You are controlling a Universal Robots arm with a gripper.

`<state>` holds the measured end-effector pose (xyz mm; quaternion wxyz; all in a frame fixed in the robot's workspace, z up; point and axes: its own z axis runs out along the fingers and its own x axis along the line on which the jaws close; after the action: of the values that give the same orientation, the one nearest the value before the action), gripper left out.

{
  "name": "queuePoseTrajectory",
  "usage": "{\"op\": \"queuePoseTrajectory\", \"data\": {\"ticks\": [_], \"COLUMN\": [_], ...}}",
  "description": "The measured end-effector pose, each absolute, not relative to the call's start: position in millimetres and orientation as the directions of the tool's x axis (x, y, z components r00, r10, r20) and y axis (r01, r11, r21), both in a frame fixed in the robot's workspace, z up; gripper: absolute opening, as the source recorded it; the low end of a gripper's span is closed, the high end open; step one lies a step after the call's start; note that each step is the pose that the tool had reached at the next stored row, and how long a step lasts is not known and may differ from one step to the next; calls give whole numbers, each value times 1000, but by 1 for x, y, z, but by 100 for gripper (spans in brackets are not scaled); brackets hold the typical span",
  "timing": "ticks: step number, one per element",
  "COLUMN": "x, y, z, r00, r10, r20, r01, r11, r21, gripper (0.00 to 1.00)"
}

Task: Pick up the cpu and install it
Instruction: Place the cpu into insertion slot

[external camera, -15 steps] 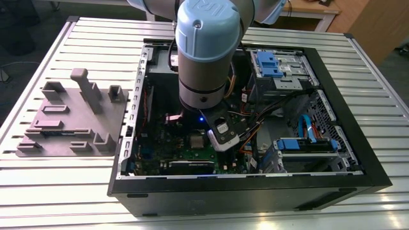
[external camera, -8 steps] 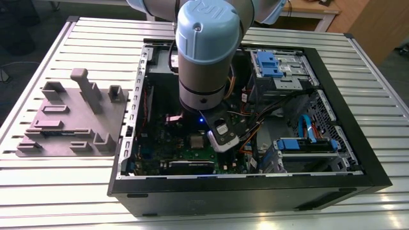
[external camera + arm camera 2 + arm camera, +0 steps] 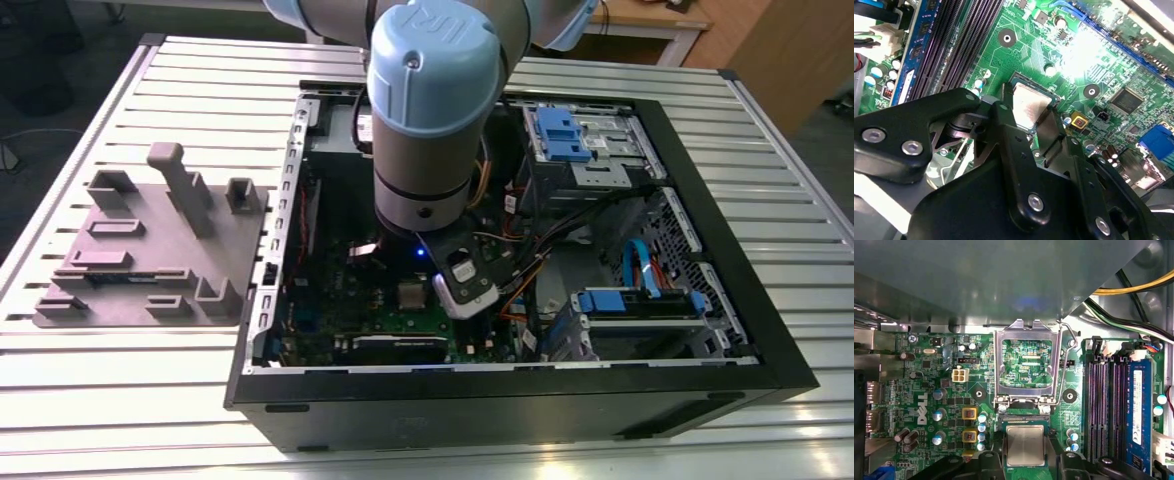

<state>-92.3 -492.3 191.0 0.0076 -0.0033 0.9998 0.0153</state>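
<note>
the cpu point(image 3: 1025, 445) lies flat at the socket point(image 3: 1024, 418), away from the board's point(image 3: 929, 390) edges, just beside the swung-open frame point(image 3: 999, 365) and near the memory slots point(image 3: 1101, 410). whether it is fully seated i cannot tell. the gripper point(image 3: 1025, 456) reaches into the case point(image 3: 534, 410), its fingers point(image 3: 1004, 120) pinching two opposite sides of the chip. this looks like the grasping step. the next move calls for a level chip, square to the socket, with no sideways drag.
</note>
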Motion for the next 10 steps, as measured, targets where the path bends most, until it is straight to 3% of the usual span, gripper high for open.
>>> {"op": "queuePoseTrajectory", "data": {"ticks": [10], "x": [-92], "y": [-492], "z": [194], "r00": [-1000], "r10": [-6], "r20": [-16], "r01": [-7], "r11": [999], "r21": [31], "gripper": [43]}}
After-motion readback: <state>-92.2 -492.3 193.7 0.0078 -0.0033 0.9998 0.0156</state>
